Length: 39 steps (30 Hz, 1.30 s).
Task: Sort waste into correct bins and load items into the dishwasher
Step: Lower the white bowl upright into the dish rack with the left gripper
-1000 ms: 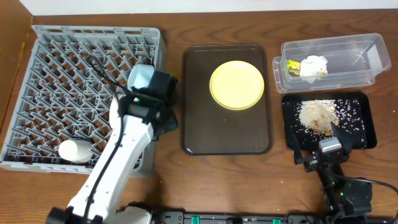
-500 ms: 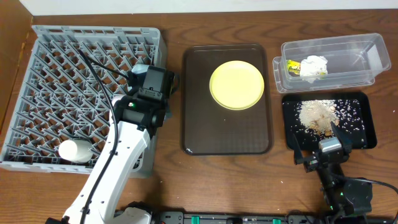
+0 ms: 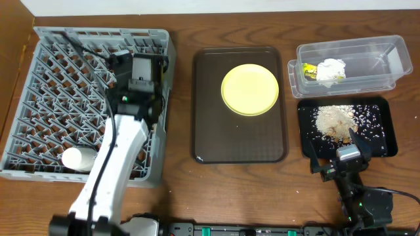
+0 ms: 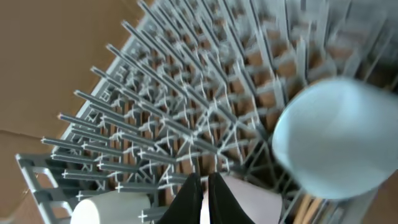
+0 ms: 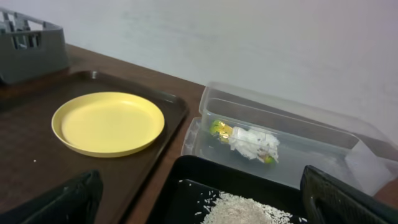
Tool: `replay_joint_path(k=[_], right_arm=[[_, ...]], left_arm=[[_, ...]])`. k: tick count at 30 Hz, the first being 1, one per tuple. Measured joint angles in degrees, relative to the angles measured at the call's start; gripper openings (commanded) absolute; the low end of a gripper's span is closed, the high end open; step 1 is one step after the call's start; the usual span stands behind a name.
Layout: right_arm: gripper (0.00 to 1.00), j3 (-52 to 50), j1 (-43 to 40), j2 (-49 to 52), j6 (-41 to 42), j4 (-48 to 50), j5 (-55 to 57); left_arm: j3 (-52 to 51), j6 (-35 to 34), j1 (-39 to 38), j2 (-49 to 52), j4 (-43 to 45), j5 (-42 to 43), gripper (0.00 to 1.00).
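- Over the dish rack (image 3: 39, 98) at the desk's left edge, the left end effector (image 4: 203, 196), nearly closed, is empty, beside the light-blue bowl (image 4: 336, 146).
- The bowl rests in the rack.

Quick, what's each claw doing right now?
Left claw: closed, empty.
Right claw: open, empty.

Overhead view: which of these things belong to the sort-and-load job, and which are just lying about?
Job: dish rack; yellow plate; pinkish-white bowl in the rack; light-blue bowl, seen in the left wrist view; wrapper and tissue in the clear tub; black tray.
Lying about: brown serving tray under the plate; crumb pile in the black tray.
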Motion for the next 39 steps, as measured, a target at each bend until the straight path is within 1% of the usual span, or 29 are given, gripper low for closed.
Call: replay_joint_path(k=[4, 9, 15, 19, 20, 22, 24, 26, 27, 28, 29, 32, 35, 39], right_arm=[[0.99, 0.0, 0.0, 0.0, 0.0, 0.0, 0.0], [0.99, 0.0, 0.0, 0.0, 0.0, 0.0, 0.0], [0.99, 0.0, 0.0, 0.0, 0.0, 0.0, 0.0], [0.99, 0.0, 0.0, 0.0, 0.0, 0.0, 0.0], [0.99, 0.0, 0.0, 0.0, 0.0, 0.0, 0.0], [0.99, 0.0, 0.0, 0.0, 0.0, 0.0, 0.0], [0.99, 0.0, 0.0, 0.0, 0.0, 0.0, 0.0], [0.99, 0.0, 0.0, 0.0, 0.0, 0.0, 0.0], [0.99, 0.0, 0.0, 0.0, 0.0, 0.0, 0.0], [0.99, 0.0, 0.0, 0.0, 0.0, 0.0, 0.0], [0.99, 0.0, 0.0, 0.0, 0.0, 0.0, 0.0], [0.99, 0.0, 0.0, 0.0, 0.0, 0.0, 0.0], [0.99, 0.0, 0.0, 0.0, 0.0, 0.0, 0.0], [0.99, 0.0, 0.0, 0.0, 0.0, 0.0, 0.0]], left_arm=[[0.0, 2.3, -0.1, 2.0, -5.6, 2.3, 0.08], [0.5, 2.3, -0.2, 1.4, -13.4, 2.3, 0.08], [0.8, -1.2, -0.2, 0.8, -22.6, 3.6, 0.08], [0.8, -2.9, -0.2, 0.8, -24.4, 4.5, 0.09], [0.8, -3.3, -0.2, 0.8, -24.4, 4.8, 0.11], [0.9, -3.7, -0.3, 0.6, -24.7, 5.0, 0.23], [1.9, -3.9, -0.5, 0.1, -25.2, 5.7, 0.24], [3.9, -4.0, -0.9, -1.0, -23.7, 8.2, 0.24], [5.0, -4.0, -1.1, -1.7, -22.3, 9.9, 0.27], [5.8, -4.0, -1.3, -2.6, -20.9, 11.7, 0.37], [6.4, -4.1, -1.4, -3.5, -20.2, 13.1, 0.43], [7.6, -4.5, -1.6, -6.1, -21.0, 16.3, 0.43], [7.8, -5.1, -1.6, -6.4, -23.8, 17.8, 0.47], [6.9, -5.4, -1.6, -5.1, -24.3, 18.5, 0.56]])
